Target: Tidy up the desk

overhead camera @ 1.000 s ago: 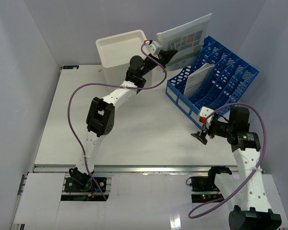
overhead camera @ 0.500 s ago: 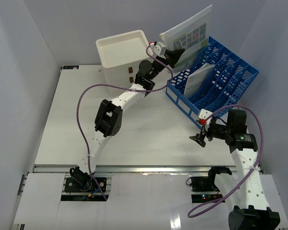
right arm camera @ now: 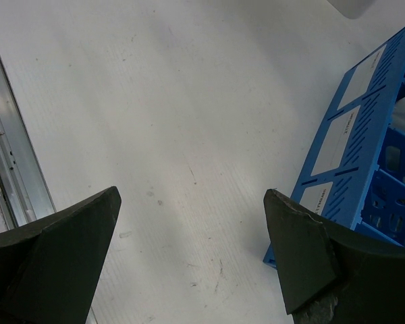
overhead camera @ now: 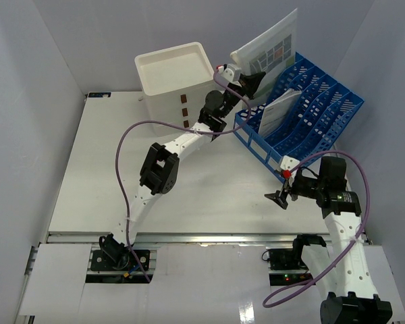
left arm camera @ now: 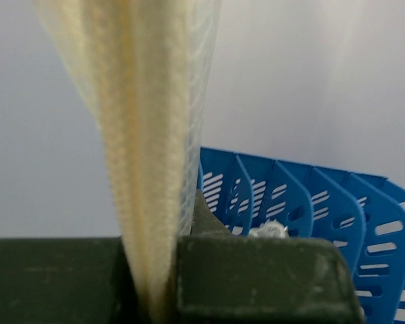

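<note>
- Pinching a clear document sleeve (overhead camera: 270, 46) by its near side edge, our left fingers (overhead camera: 254, 79) are pressed together on it, high above the far end of the blue file rack (overhead camera: 327, 111). In the left wrist view the sheet is squeezed thin between the two pads and rises straight up from them.
- We judge the sleeve to be light, thin, floppy and slick. Gripped at one edge it may sag or slide, so a firm hold near the middle of that edge suits it, and it should go into a slot edge first.
- We take the table (overhead camera: 101, 169) for a broad, stiff, fixed white slab. It is not something to grasp, only the surface we clear. It lies well below the left fingers.
- Our right fingers (overhead camera: 279, 197) are spread wide and hold nothing. They hover over bare table just beside the near corner of the rack, touching neither.
- The rack stands on the far right part of the table, with a booklet (overhead camera: 278, 111) leaning in one slot. The white drawer box (overhead camera: 175, 74) sits just beside the rack at the far edge.
</note>
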Robot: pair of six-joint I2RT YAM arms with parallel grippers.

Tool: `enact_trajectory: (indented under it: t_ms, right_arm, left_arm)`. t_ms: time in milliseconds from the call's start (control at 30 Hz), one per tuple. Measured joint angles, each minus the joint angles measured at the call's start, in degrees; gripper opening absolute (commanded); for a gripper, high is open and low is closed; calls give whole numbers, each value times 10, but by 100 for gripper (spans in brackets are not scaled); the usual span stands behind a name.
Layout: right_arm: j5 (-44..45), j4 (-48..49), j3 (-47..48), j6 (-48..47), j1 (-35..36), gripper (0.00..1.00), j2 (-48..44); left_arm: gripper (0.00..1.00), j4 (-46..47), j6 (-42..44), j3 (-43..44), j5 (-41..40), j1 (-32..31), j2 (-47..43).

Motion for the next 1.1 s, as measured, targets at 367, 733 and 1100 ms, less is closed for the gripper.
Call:
enact_trajectory:
  t_ms: [367, 733, 1100]
  right_arm:
    - [-9, 3, -7, 4, 0, 93, -26]
    - [-2, 5, -7, 43, 0, 90, -31]
    - [107, 32, 43, 188, -1, 90, -15]
  left_arm:
    - [81, -16, -4, -27, -25, -1, 22]
    - [98, -55, 22, -189, 4, -2, -81]
    - [98, -214, 95, -600, 43, -2, -654]
